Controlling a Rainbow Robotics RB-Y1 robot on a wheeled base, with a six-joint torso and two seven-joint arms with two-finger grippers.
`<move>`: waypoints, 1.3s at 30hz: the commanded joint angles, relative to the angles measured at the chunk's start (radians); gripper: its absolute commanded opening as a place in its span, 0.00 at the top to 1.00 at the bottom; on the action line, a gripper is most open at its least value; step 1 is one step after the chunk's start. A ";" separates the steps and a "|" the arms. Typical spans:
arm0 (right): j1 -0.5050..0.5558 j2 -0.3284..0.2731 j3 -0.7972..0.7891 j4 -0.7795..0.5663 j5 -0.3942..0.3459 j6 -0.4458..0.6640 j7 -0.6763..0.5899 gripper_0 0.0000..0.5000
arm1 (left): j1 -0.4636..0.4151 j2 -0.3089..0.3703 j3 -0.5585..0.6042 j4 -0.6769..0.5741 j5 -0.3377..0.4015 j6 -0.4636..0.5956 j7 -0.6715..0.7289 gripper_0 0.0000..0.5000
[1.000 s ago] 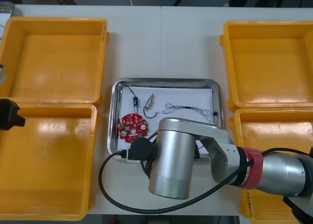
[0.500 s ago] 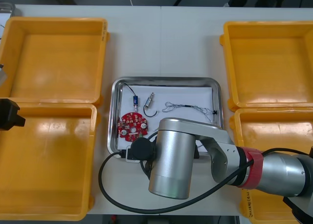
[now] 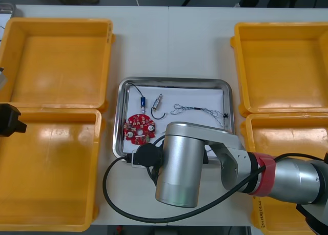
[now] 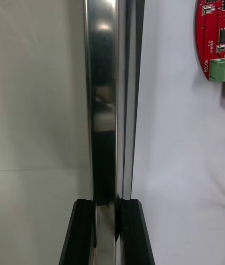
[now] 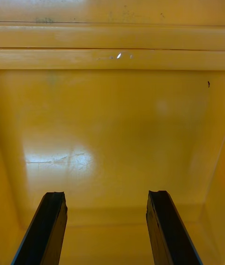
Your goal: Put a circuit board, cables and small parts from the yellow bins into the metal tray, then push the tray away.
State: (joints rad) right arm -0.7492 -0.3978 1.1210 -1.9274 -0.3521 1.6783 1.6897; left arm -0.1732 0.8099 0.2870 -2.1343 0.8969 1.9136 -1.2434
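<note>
- Yellow bins [image 3: 56, 55]: four, smooth plastic, rectangular, set two per side.
- Metal tray [image 3: 174, 83]: one, shiny rim, white inside, placed between the bins.
- Right gripper [image 4: 108, 208]: narrowed onto the tray's near rim.
- Left gripper [image 5: 105, 199]: spread wide, nothing held, above a left bin.
- Circuit board [image 3: 139, 128]: one, round, red, laid in the tray.
- Thin cables [image 3: 197, 110] and small metal parts [image 3: 157, 102]: several, laid in the tray.

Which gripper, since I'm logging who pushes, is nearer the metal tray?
Right. The right gripper clamps the metal tray at its near rim; the left gripper hangs open over a yellow bin.
</note>
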 commanded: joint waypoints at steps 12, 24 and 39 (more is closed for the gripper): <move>-0.137 -0.039 0.017 -0.009 -0.019 -0.003 -0.019 1.00 | 0.014 0.038 0.031 -0.019 0.008 0.006 -0.022 0.00; -0.229 -0.059 0.019 0.041 -0.024 -0.003 -0.019 1.00 | 0.014 0.038 0.031 -0.019 0.008 0.006 -0.022 0.00; -0.331 -0.039 0.036 0.125 -0.024 -0.002 -0.016 1.00 | 0.014 0.038 0.031 -0.019 0.008 0.006 -0.022 0.00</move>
State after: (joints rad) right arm -1.0076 -0.4410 1.1276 -1.8169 -0.3724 1.6782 1.6897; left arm -0.1732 0.8099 0.2870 -2.1343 0.8970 1.9136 -1.2435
